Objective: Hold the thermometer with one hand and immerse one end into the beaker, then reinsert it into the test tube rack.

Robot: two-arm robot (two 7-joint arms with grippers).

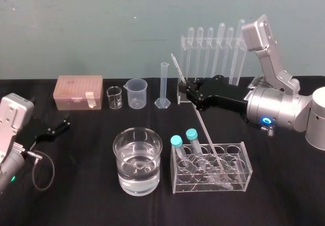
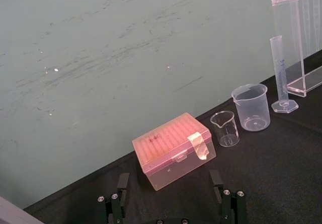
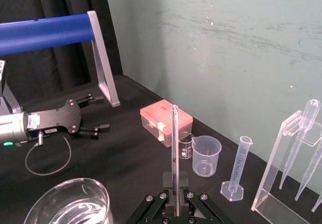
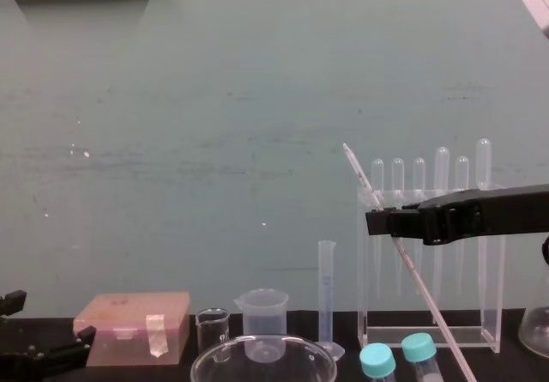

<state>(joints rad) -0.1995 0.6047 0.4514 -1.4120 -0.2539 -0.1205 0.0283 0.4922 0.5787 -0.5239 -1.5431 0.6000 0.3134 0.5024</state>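
The thermometer (image 1: 203,129) is a long thin glass rod that leans up and back, with its foot down in the low clear test tube rack (image 1: 248,172) at the front right. My right gripper (image 1: 191,90) reaches in from the right and is shut on the rod's upper part. In the right wrist view the rod (image 3: 174,143) rises from between the closed fingers. The wide glass beaker (image 1: 137,160), part full of water, stands just left of the rack. My left gripper (image 1: 58,126) rests open on the table at the far left.
Along the back stand a pink tip box (image 1: 79,91), a tiny glass beaker (image 1: 115,97), a plastic spouted beaker (image 1: 137,93), a graduated cylinder (image 1: 163,84) and a tall acrylic pipette stand (image 1: 213,48). Two blue-capped tubes (image 1: 176,141) sit in the low rack.
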